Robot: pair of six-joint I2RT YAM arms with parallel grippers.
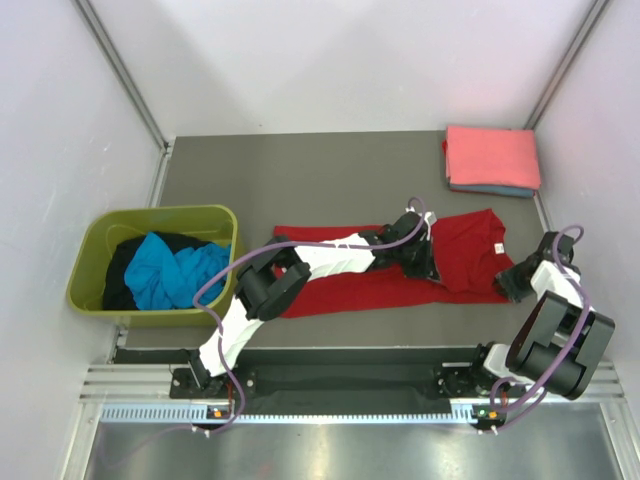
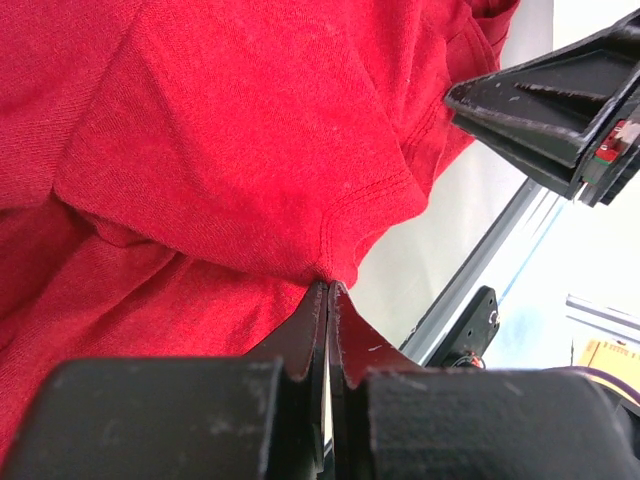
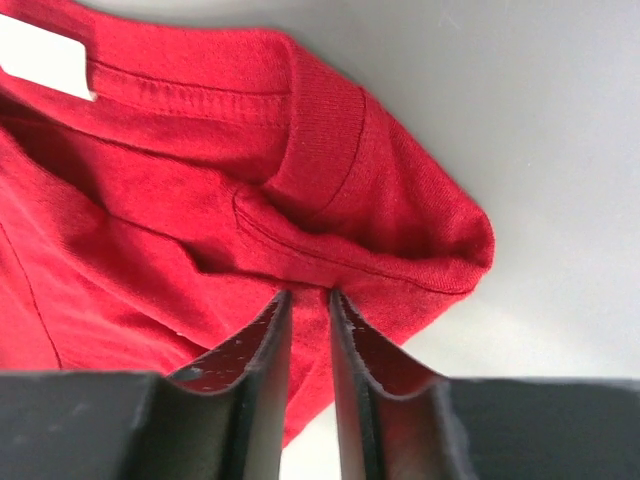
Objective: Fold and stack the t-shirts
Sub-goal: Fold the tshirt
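At the far left of the grey desk (image 1: pixel 300 170) stands an olive-green plastic tub (image 1: pixel 160 212) holding a crumpled turquoise t-shirt (image 1: pixel 175 270) on top of a black t-shirt (image 1: pixel 120 265). Right of the tub, a bright red cloth t-shirt (image 1: pixel 465 255) lies spread lengthwise across the middle of the desk, its collar end toward the right. The left tool (image 1: pixel 412 228) reaches over it from the left. In the left wrist view its two fingers are pressed together, and the hem of a red sleeve runs into their tips (image 2: pixel 328 290), pinched there. The right tool (image 1: pixel 515 280) sits at the shirt's right edge, near the collar. In the right wrist view its fingers stand slightly apart (image 3: pixel 305 300) over a folded shoulder corner; red cloth shows through the narrow gap. At the far right corner of the desk, well apart from the red shirt, a folded salmon-pink t-shirt (image 1: pixel 492 157) rests on a folded blue t-shirt (image 1: pixel 495 190).
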